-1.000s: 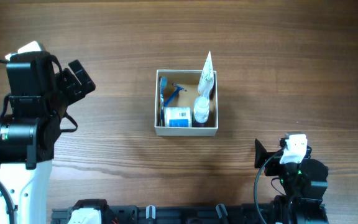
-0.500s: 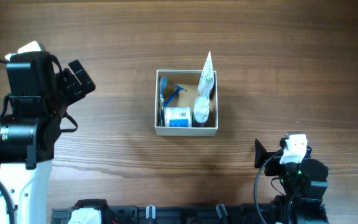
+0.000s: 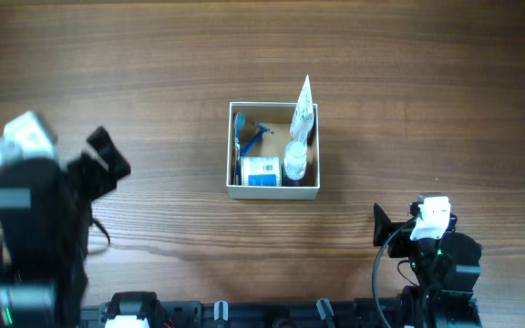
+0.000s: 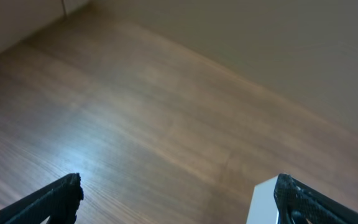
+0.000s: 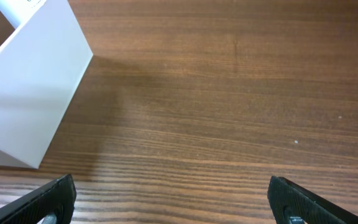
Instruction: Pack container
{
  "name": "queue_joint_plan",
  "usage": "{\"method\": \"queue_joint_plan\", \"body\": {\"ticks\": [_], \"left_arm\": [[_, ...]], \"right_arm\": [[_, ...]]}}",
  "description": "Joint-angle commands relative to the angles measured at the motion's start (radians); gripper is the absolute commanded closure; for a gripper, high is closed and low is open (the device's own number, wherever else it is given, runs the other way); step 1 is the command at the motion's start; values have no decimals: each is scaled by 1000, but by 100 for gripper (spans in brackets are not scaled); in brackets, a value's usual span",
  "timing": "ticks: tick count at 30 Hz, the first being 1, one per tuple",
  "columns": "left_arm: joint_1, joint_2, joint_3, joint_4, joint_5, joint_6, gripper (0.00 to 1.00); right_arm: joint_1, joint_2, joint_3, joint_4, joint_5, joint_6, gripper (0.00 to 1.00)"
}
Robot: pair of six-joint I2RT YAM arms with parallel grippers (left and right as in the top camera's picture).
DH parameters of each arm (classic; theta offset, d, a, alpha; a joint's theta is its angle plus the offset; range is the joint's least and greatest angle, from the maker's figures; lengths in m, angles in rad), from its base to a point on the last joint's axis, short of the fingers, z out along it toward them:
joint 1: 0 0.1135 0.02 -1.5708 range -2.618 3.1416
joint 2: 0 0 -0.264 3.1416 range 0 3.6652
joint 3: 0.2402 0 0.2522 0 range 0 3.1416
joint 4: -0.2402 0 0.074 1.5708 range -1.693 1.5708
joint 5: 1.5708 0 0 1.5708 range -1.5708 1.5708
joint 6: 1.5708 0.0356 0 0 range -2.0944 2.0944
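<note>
The container [image 3: 229,146], a square white-walled box, sits at the table's middle. It holds a white tube [image 3: 303,107] sticking out at its far right corner, a blue razor [image 3: 256,135], a blue-and-white box [image 3: 262,170] and a small white bottle [image 3: 294,160]. The container's corner shows in the left wrist view [image 4: 263,202] and its white wall shows in the right wrist view [image 5: 33,99]. My left gripper [image 3: 108,155] is open and empty, well left of the container. My right gripper [image 3: 383,228] is open and empty, near the front right.
The bare wooden table [image 3: 408,91] surrounds the container. A black rail [image 3: 244,314] runs along the front edge between the two arm bases.
My left arm has pulled back toward the front left edge, its gripper dropping lower in the overhead view. The right arm and the container have not moved.
</note>
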State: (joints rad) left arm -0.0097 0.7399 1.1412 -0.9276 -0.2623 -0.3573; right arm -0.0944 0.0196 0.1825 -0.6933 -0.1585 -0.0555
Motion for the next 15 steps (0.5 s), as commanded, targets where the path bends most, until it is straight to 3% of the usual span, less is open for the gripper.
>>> {"method": "queue_joint_plan", "body": {"ticks": [1,10,15], "left_arm": [[7,-186,-222,34,-10,12,0],[7,-517,-602,64,8,12,0],[7,-589,-736,159,26,12,0]], "right_arm": [[3,-16,-8,5,-26,-13,0],[3,-16,-8,5,-26,-13,1],[3,-16,-8,5,-26,-13,0]]}}
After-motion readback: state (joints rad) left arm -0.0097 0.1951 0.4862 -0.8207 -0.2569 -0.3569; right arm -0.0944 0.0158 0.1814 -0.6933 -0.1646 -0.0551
